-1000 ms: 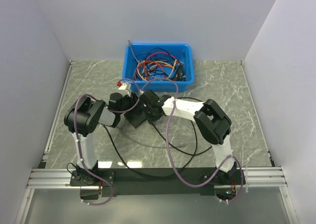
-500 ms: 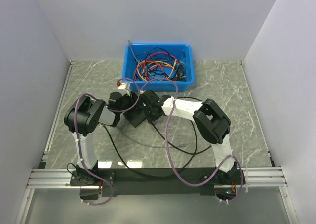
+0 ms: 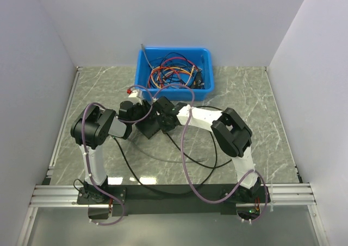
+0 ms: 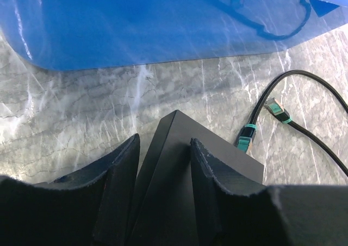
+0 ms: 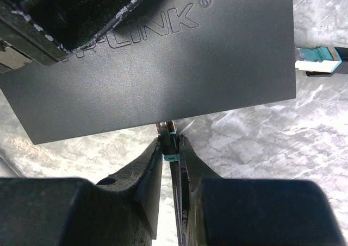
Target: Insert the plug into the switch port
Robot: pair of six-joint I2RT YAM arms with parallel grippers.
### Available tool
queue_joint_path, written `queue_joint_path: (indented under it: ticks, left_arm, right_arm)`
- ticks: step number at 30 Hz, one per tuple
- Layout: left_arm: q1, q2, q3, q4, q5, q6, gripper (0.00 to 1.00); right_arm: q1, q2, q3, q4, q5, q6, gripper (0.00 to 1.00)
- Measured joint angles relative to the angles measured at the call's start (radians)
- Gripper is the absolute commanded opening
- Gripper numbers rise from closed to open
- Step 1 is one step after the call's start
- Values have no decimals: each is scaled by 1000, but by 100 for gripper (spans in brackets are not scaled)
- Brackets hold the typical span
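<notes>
Matt black plastic switch, glossy marble table

In the right wrist view, the top face of the flat black plastic switch box carries embossed capitals in the same black. They read "P-LINK" and slant up toward the upper middle of the frame, ending in a small ® sign. Any letters before the "P" are covered at the upper left.

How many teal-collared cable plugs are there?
3: one plug pinched in the right end effector, another against the switch's side, a third loose on the table. The blue bin's tangle may hide more.
</notes>
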Motion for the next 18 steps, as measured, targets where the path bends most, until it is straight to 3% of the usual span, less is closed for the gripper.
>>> queue_joint_path:
  ticks: [13,18]
  left_arm:
    - [8,5,6,9,-18,4,45]
    - [8,5,6,10,-19,4,45]
  right_arm:
    - [-6,50,70,-43,-5,-2,1]
    - [-6,50,70,-43,-5,-2,26]
